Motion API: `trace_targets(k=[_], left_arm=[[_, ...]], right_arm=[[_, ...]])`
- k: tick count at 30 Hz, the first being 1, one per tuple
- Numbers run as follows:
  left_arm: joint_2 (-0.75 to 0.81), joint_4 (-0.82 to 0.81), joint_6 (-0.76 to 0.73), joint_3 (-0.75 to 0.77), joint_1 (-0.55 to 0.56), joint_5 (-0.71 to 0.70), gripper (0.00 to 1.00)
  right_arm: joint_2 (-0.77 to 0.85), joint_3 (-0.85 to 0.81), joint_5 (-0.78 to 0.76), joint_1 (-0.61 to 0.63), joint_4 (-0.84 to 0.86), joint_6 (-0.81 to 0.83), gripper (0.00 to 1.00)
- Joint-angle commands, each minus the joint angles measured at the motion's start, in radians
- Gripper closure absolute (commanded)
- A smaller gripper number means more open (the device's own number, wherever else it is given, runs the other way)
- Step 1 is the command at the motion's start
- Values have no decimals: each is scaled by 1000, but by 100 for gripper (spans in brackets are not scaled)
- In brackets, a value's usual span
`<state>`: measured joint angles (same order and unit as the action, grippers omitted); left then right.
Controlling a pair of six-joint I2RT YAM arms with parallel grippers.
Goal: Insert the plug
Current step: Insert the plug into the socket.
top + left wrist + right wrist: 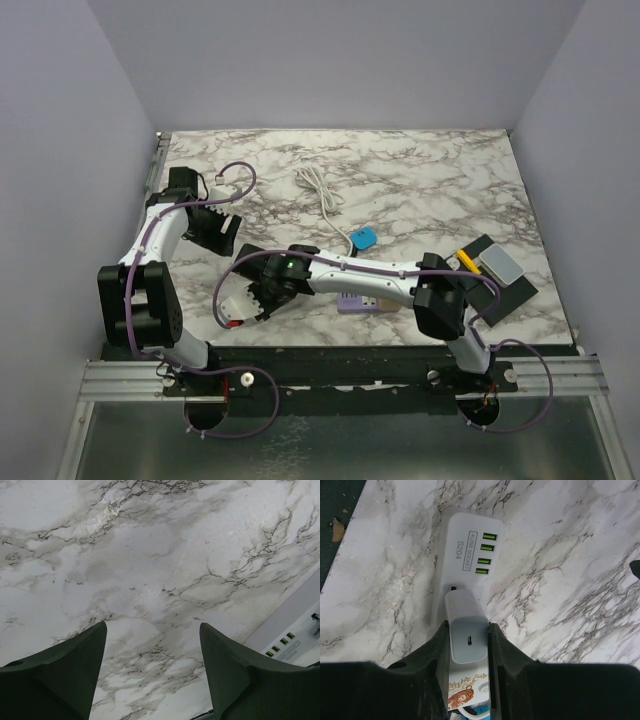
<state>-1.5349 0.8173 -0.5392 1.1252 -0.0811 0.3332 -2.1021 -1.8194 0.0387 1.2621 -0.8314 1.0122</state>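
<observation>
Against power strip [469, 536], white plug [465, 622], clamped

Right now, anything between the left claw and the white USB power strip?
Just bare marble tabletop between left claw and white USB power strip, seen in left wrist view.

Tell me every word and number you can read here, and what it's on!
"4USB SOCKET": on the white power strip.
"S204": same strip, right beside it.
Red characters on the tiger sticker below the charger plug: too blurred to read.
Left wrist view: the strip's label is too small to read.
</observation>
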Motion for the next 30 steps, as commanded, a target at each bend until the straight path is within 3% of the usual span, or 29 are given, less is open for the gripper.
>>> trace_targets(k=[1,30], left_arm=[[24,-10,0,-1,-1,30,24],[38,-15,10,8,-2,40,25]], right_arm=[[-42,-35,21,8,-81,-37,99],[-69,12,31,10,-39,-114,99]])
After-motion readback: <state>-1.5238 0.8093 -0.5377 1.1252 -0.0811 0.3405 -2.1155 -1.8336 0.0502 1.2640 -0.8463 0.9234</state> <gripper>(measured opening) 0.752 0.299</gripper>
